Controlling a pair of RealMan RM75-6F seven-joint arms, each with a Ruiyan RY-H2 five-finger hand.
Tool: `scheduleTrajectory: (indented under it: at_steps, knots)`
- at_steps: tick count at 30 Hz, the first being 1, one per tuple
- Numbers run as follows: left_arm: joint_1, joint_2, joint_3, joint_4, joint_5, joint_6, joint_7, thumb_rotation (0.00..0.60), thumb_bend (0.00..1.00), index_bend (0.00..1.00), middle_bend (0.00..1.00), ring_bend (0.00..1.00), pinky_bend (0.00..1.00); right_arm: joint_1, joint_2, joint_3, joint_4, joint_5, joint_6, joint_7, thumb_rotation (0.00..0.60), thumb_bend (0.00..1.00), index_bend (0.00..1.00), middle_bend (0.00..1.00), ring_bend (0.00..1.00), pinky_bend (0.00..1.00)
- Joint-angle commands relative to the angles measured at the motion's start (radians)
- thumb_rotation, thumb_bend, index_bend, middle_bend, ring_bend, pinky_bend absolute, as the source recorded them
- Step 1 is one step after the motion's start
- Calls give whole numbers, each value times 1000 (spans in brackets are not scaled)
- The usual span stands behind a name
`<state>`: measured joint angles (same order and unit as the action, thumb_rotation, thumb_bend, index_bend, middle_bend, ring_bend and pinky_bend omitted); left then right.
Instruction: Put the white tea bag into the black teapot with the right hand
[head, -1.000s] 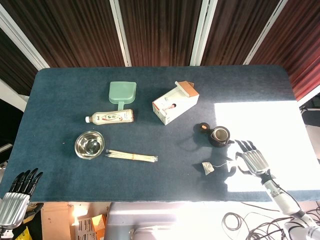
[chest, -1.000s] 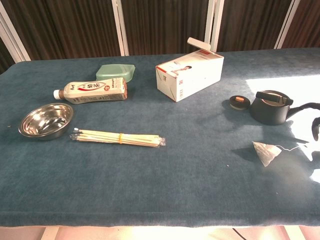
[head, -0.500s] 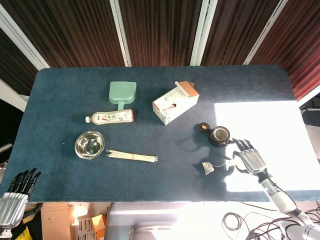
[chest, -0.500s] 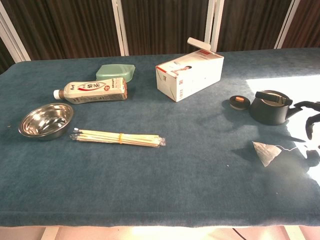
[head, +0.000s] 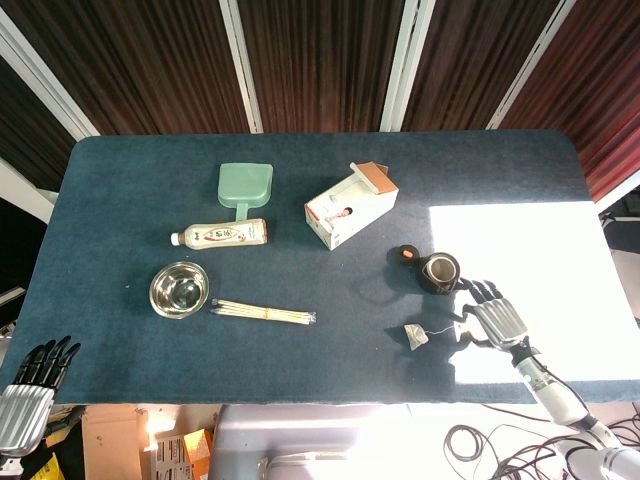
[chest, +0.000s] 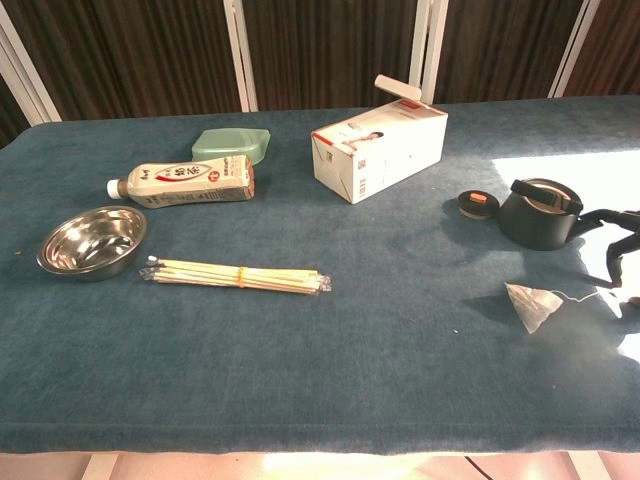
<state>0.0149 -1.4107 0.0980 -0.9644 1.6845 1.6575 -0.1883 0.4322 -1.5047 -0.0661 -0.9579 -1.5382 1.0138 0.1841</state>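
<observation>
A dark blue cloth (head: 120, 200) is spread over the table. Near the black teapot (head: 440, 272), a white tea bag (head: 416, 336) and a black lid (head: 405, 255) with an orange knob are seen. Further from the teapot, a white carton (head: 349, 206) with a brown flap, a pale green scoop (head: 244, 186) and a silver bowl (head: 179, 289) are shown.

Looks like a lab test rig: blue felt-covered table (head: 120, 190), dark slatted wall panels (head: 320, 60), loose cables (head: 480, 450) underneath
</observation>
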Motion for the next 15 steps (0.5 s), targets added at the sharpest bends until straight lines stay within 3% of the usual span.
scheduleTrajectory:
  at_steps: [1, 15]
  knots:
    - [1, 0, 0, 0, 0, 1, 0, 600, 29, 0, 22, 0, 102, 0, -1, 0, 2, -1, 1, 1, 600, 317, 568, 0, 0, 0]
    - [2, 0, -1, 2, -2, -1, -5, 600, 28, 0, 22, 0, 102, -7, 16, 6, -19, -19, 46, 26, 600, 387, 654, 12, 0, 0]
